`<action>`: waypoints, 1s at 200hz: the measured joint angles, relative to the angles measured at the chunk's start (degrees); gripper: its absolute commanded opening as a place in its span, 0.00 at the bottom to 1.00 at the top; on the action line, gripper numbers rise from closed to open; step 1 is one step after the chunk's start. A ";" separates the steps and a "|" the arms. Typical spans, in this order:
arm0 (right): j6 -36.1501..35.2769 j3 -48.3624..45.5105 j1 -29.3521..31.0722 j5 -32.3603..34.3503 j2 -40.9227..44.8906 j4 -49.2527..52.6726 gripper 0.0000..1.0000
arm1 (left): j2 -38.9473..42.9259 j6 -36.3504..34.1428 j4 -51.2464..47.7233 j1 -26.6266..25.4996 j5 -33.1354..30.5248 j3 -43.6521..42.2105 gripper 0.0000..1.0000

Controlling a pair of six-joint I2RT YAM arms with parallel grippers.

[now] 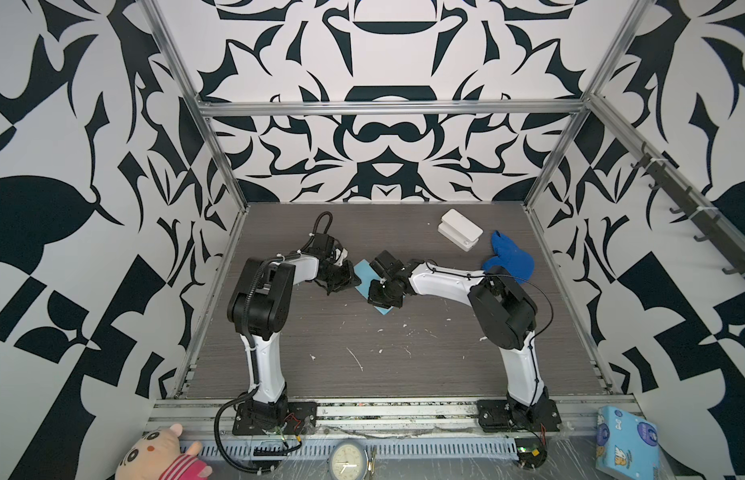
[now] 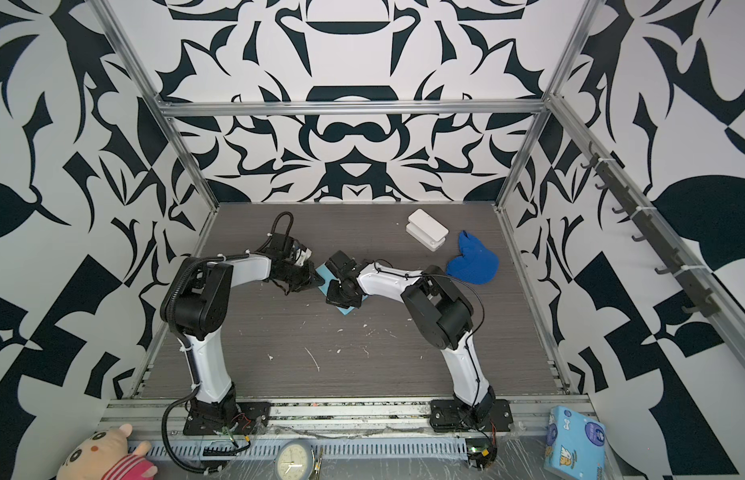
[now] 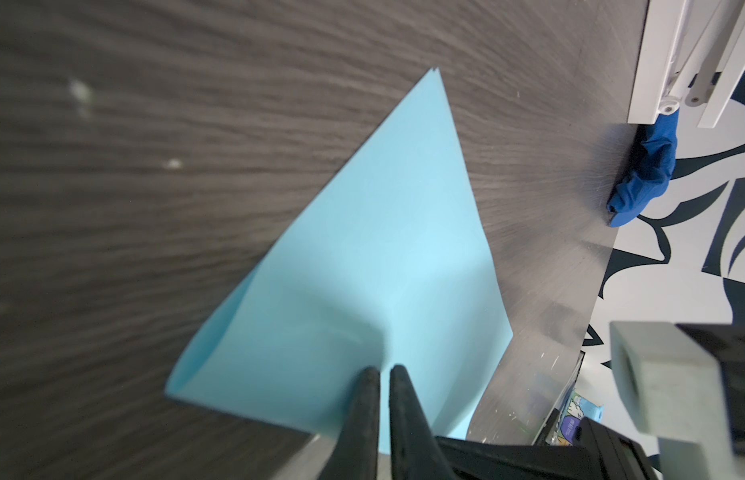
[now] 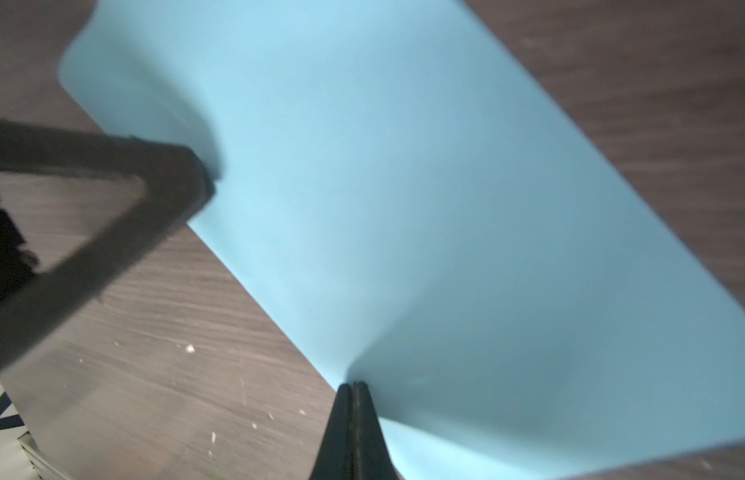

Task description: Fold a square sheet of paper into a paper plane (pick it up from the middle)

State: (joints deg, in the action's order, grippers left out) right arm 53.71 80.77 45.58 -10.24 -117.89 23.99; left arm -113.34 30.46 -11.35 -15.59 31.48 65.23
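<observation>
The square sheet of paper (image 1: 364, 269) (image 2: 326, 272) is light blue and lies mid-table, mostly hidden under both wrists. In the left wrist view the sheet (image 3: 383, 228) is doubled over into two layers that taper to a far corner. My left gripper (image 3: 381, 370) (image 1: 356, 279) is nearly shut, pinching a raised ridge of it. My right gripper (image 4: 354, 384) (image 1: 381, 297) is shut on the sheet (image 4: 404, 166) at its near edge, where the paper tents up. In the right wrist view, one of the left gripper's fingers (image 4: 188, 174) touches the same edge farther along. No paper plane shows.
A white box (image 1: 460, 235) and a royal-blue cloth lump (image 1: 510, 259) sit at the back right. In front of the table are a printed light-blue box (image 1: 626, 440), a plush toy (image 1: 163, 455) and a clock (image 1: 349, 459). Metal frame posts ring the table.
</observation>
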 measured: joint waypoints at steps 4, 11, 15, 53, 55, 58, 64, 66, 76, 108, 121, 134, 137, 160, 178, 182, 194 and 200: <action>-0.02 -0.50 0.00 0.02 0.39 0.15 0.00 | 0.00 0.00 -0.02 0.00 -0.02 0.00 0.12; 0.00 -1.25 0.00 0.02 0.98 0.44 0.00 | 0.00 0.00 0.00 0.00 -0.02 0.00 0.12; 0.00 -1.77 0.00 0.00 1.36 0.55 0.00 | 0.00 0.00 -0.02 0.00 -0.04 0.00 0.12; -0.11 -5.35 0.00 -0.44 4.00 0.98 0.00 | 0.00 0.02 -0.02 -0.02 -0.11 0.00 0.12; -0.11 -5.53 0.00 -0.48 4.11 1.03 0.00 | 0.00 0.02 -0.02 -0.02 -0.11 0.00 0.12; -0.13 -5.97 0.00 -0.50 4.46 1.14 0.00 | 0.00 0.02 -0.02 -0.02 -0.11 0.00 0.12; -0.28 -6.67 -0.02 -0.55 5.09 1.40 0.00 | 0.00 0.02 -0.02 -0.02 -0.11 0.00 0.12; -0.31 -6.93 -0.04 -0.57 5.27 1.51 0.00 | 0.00 0.02 -0.02 -0.02 -0.11 0.00 0.12; -0.76 -7.98 -0.13 -0.66 6.47 2.38 0.00 | 0.00 0.02 -0.02 -0.02 -0.09 0.00 0.12; -3.02 -8.59 -0.24 -0.61 10.03 1.70 0.00 | 0.00 0.02 -0.11 0.00 0.11 0.11 0.13; -3.76 -8.39 -0.24 -0.76 11.17 -0.61 0.00 | 0.00 0.15 -0.15 0.00 0.24 0.15 0.13; -4.17 -6.75 -0.42 -1.25 10.71 -1.81 0.00 | 0.00 0.28 -0.24 0.00 0.26 0.24 0.13; -4.28 -6.08 -0.46 -1.42 10.19 -2.08 0.00 | 0.00 0.31 -0.26 0.00 0.26 0.26 0.13; -4.37 -0.83 -0.74 -1.73 5.46 -3.61 0.00 | 0.00 0.66 -0.57 -0.04 0.24 0.48 0.13; -4.35 1.55 -1.25 -1.73 1.86 -4.33 0.00 | 0.00 0.79 -0.66 -0.04 0.17 0.55 0.13; -4.35 1.79 -1.38 -1.70 1.22 -4.33 0.00 | 0.00 0.76 -0.68 -0.04 0.17 0.57 0.13; -4.35 2.12 -1.97 -1.68 -0.42 -4.20 0.00 | 0.00 0.70 -0.90 -0.04 0.07 0.72 0.13; -4.35 2.16 -2.23 -1.66 -1.05 -4.02 0.00 | 0.00 0.59 -1.03 -0.04 -0.04 0.85 0.13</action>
State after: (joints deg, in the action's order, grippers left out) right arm 49.36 82.94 43.35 -11.90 -118.93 19.97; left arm -113.34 31.05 -12.38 -15.64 31.44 66.08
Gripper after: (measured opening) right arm 0.045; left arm 0.132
